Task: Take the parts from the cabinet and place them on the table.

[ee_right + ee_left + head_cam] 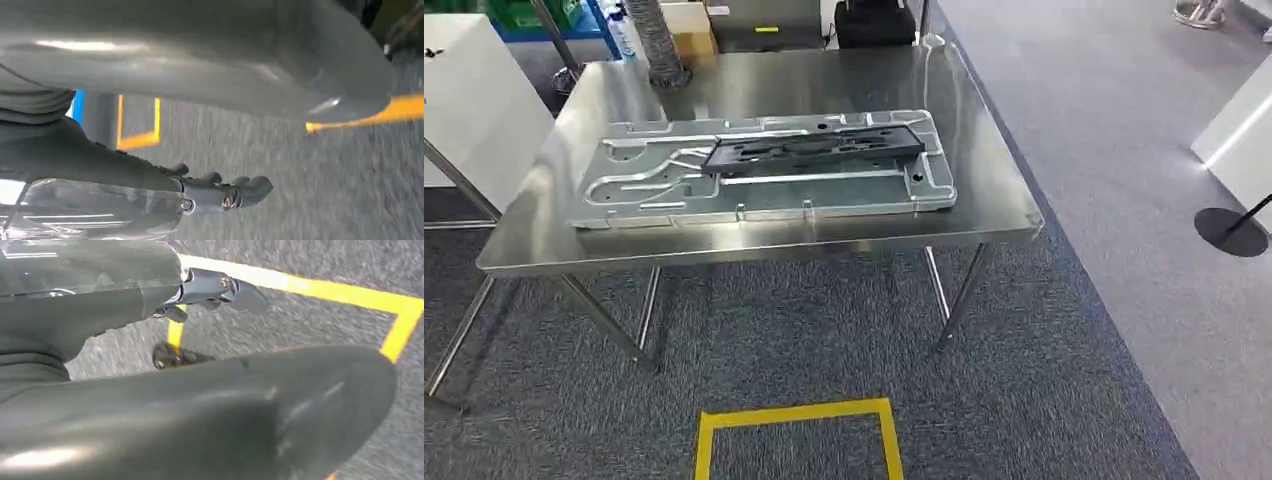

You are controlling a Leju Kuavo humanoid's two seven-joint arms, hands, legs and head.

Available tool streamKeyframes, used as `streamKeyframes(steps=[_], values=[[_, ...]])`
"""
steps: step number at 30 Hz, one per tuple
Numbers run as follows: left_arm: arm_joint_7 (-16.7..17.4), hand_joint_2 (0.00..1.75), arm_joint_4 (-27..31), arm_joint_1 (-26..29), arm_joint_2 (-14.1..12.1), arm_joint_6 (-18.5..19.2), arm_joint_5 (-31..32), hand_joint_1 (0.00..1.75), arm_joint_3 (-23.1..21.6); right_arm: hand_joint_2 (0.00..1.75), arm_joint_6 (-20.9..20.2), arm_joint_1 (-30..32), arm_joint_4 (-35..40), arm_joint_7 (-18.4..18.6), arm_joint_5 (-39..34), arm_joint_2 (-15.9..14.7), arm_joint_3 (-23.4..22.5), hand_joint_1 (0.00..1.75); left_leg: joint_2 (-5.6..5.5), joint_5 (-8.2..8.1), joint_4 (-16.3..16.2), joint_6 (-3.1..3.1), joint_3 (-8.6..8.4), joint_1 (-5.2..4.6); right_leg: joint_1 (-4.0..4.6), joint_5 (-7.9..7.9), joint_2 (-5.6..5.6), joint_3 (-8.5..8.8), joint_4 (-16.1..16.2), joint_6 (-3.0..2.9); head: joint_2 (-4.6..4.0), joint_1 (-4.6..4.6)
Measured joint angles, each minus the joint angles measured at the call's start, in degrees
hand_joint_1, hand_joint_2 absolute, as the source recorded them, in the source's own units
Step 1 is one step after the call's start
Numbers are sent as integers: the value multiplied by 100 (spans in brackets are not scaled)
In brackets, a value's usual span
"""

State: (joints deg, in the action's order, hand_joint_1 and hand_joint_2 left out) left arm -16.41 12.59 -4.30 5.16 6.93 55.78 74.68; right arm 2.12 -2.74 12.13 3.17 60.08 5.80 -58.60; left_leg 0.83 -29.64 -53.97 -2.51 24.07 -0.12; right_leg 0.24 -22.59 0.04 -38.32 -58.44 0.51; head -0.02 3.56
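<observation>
On the steel desk [984, 215] in my head view, the big silver machined plate [634, 190] is lying flat, long side running across, taking up most of the middle. A black elongated part [814, 150] is resting on top of it, toward the far edge of the plate, and tilted a bit so its left end is sitting nearer to me. So both parts are sitting on the desk right now.

At the far left corner of the desk a grey ribbed hose [656, 40] is standing up, with a cardboard box [692, 30] just behind it. On the grey carpet in front of the desk I'm seeing a yellow tape square [796, 415], only partly in frame. A white panel [469, 95] is sitting off to the left.

Through the left wrist cam, the left robot hand [220, 290] is hanging over the carpet with yellow tape under it; fingers are stretched out straight and it's holding nothing, so I'm calling it open. Same deal on the other side: the right robot hand [225, 192] is pointing out over the carpet, fingers extended side by side, nothing in them. Both wrist pics are pretty blurry, so I'm not getting finer detail than that.
</observation>
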Motion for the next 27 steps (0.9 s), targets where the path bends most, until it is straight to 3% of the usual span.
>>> streamKeyframes(steps=[2, 3, 4, 5, 6, 7, 8, 9, 10, 11, 13, 14, 15, 16, 17, 18, 19, 20, 21, 22, 23, 24, 25, 26, 27], values=[[13, 0, 0, 7, -28, 35, 111, 0, -109, 0, -52, -24, -28, -68, -48, 83, -122, 0, 1, 163, -2, -25, 190, 3, -49, -844, -1, -156, -747, 67, 0, 0], [17, 0, 0, 9, -42, 46, 133, 0, -149, 0, -83, -42, -39, -105, -43, 118, -155, 0, 4, 244, -12, -13, 295, 2, -76, -1115, -3, -214, -1190, 108, 0, 0], [28, 0, 0, 6, -55, 46, 166, 0, -177, 0, -96, -58, -41, -160, -24, 133, -183, 0, 12, 319, -38, 1, 416, 3, -101, -1164, -3, -231, -1546, 142, 0, 0], [31, 0, 0, 4, -70, 50, 186, 0, -208, 0, -103, -72, -44, -199, -13, 150, -196, 0, 17, 388, -74, 26, 542, 12, -126, -1009, -4, -172, -1711, 169, 0, 0], [30, 0, 0, 3, -83, 55, 197, 0, -240, 0, -116, -83, -46, -227, 2, 157, -203, 0, 23, 443, -117, 50, 651, 22, -148, -779, -4, -15, -1639, 186, 0, 0], [28, 0, 0, 1, -98, 59, 203, 0, -273, 0, -137, -93, -48, -258, 11, 166, -216, 0, 26, 495, -169, 71, 767, 32, -166, -579, -5, 244, -1369, 195, 0, 0], [15, 0, 0, -3, -105, 68, 203, 0, -286, 0, -155, -104, -48, -289, 16, 168, -225, 0, 27, 544, -227, 101, 882, 45, -177, -499, -6, 623, -901, 194, 0, 0], [-35, 0, 0, -15, -109, 87, 201, 0, -293, 0, -198, -128, -48, -295, 46, 172, -227, 0, 24, 582, -293, 136, 952, 46, -183, -650, -4, 1066, -333, 181, 0, 2], [-103, 0, 0, -14, -116, 118, 194, 0, -301, 0, -220, -146, -48, -293, 81, 172, -227, 0, 21, 600, -364, 166, 1035, 29, -147, -829, 4, 1398, 223, 152, 0, 0], [-142, 0, 0, -20, -120, 144, 181, 0, -310, 0, -238, -158, -52, -291, 103, 172, -227, 0, 26, 678, -388, 221, 1077, 28, -136, -914, 3, 1410, 313, 99, 0, 0], [-197, 0, 0, -27, -127, 177, 172, 0, -315, 0, -240, -156, -59, -277, 162, 172, -227, 0, 27, 797, -345, 298, 1113, 59, -95, -844, 4, 1310, 259, 8, 0, 2], [-214, 0, 0, -16, -131, 179, 170, 0, -315, 0, -253, -149, -68, -275, 171, 172, -225, 0, 11, 803, -359, 344, 1152, 63, -137, -753, -11, 1254, 296, -60, 0, 0], [-221, 0, 0, -17, -133, 179, 170, 0, -317, 0, -266, -164, -70, -275, 173, 172, -225, 0, -11, 575, -469, 366, 1221, 86, -131, -680, -45, 1183, 298, -106, 0, 2], [-219, 0, 0, -4, -127, 179, 177, 0, -317, 0, -282, -164, -70, -299, 186, 170, -220, 0, -19, 172, -770, 380, 1316, 89, -121, -608, -52, 1091, 296, -161, 0, 2], [-219, 0, 0, 0, -122, 181, 181, 0, -319, 0, -295, -160, -68, -317, 208, 168, -218, 0, -21, -172, -1169, 397, 1422, 95, -103, -536, -54, 999, 296, -177, 0, 2], [-219, 0, 0, -8, -122, 177, 183, 0, -319, 0, -310, -160, -68, -364, 238, 164, -216, 0, -21, -441, -1590, 413, 1514, 96, -86, -458, -54, 899, 289, -184, 0, 2], [-219, 0, 0, -10, -122, 175, 183, 0, -321, 0, -317, -161, -68, -404, 256, 164, -207, 0, -21, -559, -1938, 421, 1556, 95, -68, -381, -54, 798, 284, -188, 0, 2], [-219, 0, 0, -10, -122, 170, 181, 0, -321, 0, -326, -162, -68, -435, 260, 164, -196, 0, -24, -473, -2138, 420, 1516, 95, -56, -299, -54, 676, 268, -185, 0, 2], [-219, 0, 0, -11, -122, 164, 170, 0, -321, 0, -356, -162, -70, -457, 282, 164, -186, 0, -27, -236, -2088, 407, 1367, 93, -48, -225, -53, 561, 243, -176, 0, 2], [-221, 0, 0, -14, -123, 160, 159, 0, -321, 0, -378, -161, -70, -457, 308, 164, -175, 0, -29, 8, -1853, 392, 1131, 91, -47, -169, -51, 456, 212, -161, 0, 2], [-221, 0, 0, -20, -125, 155, 146, 0, -321, 0, -402, -162, -70, -457, 333, 166, -157, 0, -29, 158, -1417, 366, 779, 90, -46, -112, -50, 355, 173, -143, 0, 2], [-221, 0, 0, -33, -127, 138, 137, 0, -321, 0, -408, -168, -70, -450, 363, 166, -133, 0, -32, 105, -901, 336, 381, 88, -45, -64, -49, 280, 136, -123, 0, 2], [-221, 0, 0, -58, -138, 118, 137, 0, -321, 0, -415, -177, -70, -437, 367, 168, -113, 0, -35, -137, -325, 306, 7, 48, -17, -20, -41, 220, 96, -82, 0, 4], [-221, 0, 0, -74, -140, 98, 133, 0, -321, 0, -415, -175, -70, -428, 370, 170, -98, 0, -40, -239, -85, 259, -55, 47, -17, 33, -56, 196, 86, -52, 0, 2], [-221, 0, 0, -75, -144, 63, 131, 0, -321, 0, -408, -175, -70, -420, 372, 170, -91, 0, -37, -207, -117, 223, 15, 24, -33, 107, -73, 186, 106, -17, 0, 0]])
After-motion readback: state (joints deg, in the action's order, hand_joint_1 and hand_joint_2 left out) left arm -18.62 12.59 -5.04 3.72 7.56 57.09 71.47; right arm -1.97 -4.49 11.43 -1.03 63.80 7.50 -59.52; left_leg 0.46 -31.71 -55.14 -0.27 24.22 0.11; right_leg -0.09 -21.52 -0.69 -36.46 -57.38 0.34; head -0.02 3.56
